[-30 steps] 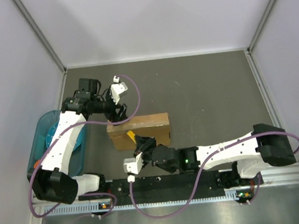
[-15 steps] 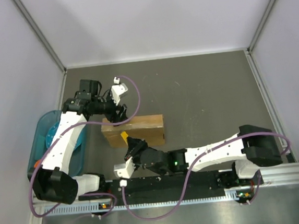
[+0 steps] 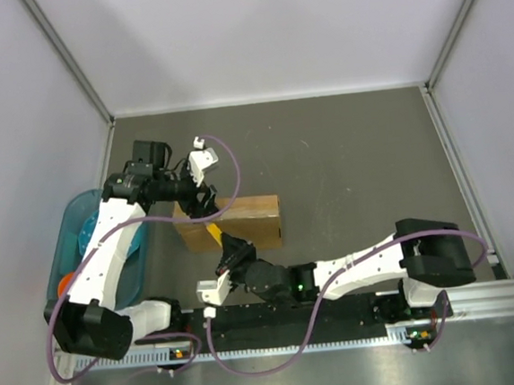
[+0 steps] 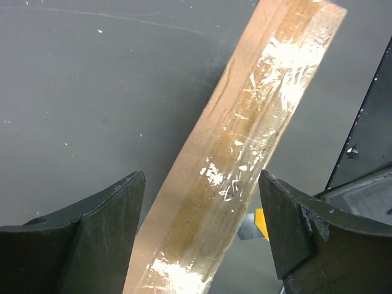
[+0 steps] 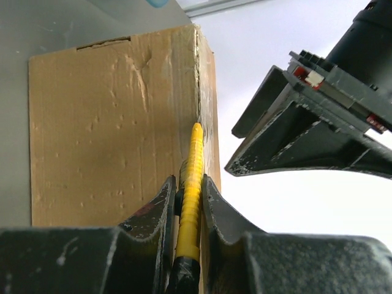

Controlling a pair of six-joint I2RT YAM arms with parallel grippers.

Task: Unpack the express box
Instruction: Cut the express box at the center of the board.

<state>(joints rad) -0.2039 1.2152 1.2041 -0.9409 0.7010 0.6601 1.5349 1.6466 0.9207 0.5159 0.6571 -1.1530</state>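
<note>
**A:** What is the right claw doing?

**B:** The right claw (image 5: 190, 184) is clamped on a yellow knife (image 5: 195, 153), with a finger pressed to each side of the handle. The knife's tip meets the box (image 5: 110, 135) at a long top edge where a seam runs.

**A:** And the left claw?

**B:** The left claw (image 4: 199, 184) is spread wide, straddling the narrow top face of the box. There is a gap beside each finger, so it grips nothing. On one side the dark worktop (image 4: 92, 92) shows through. On the other side a bit of the knife shows.

**A:** Where is the box?

**B:** It stands on edge on the worktop, left of centre, with one broad brown face towards the right wrist camera. A strip of clear tape (image 4: 257, 122), scuffed white, runs along the top face. The left claw comes over it from the far side and the right claw reaches in from the near side.

**A:** Is there anything around it?

**B:** A blue bin (image 3: 71, 227) sits at the worktop's left edge, beside the left arm and apart from the box. Something orange (image 3: 62, 283) lies in it, too small to make out.
</note>
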